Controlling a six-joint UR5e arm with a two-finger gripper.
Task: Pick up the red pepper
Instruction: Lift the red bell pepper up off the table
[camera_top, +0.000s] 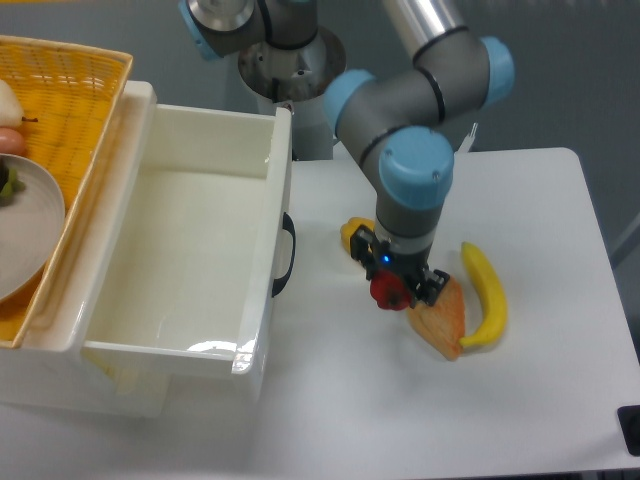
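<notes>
The red pepper is a small glossy red shape directly under my gripper, near the middle of the white table. The dark gripper fingers stand on either side of it and seem closed against it; its stem is hidden by the gripper. I cannot tell whether the pepper rests on the table or hangs above it. The yellow pepper lies just behind and to the left, partly hidden by the wrist.
A croissant-like orange pastry and a yellow banana lie just right of the gripper. A large white bin with a black handle stands to the left. A yellow wicker basket with a grey plate sits at far left.
</notes>
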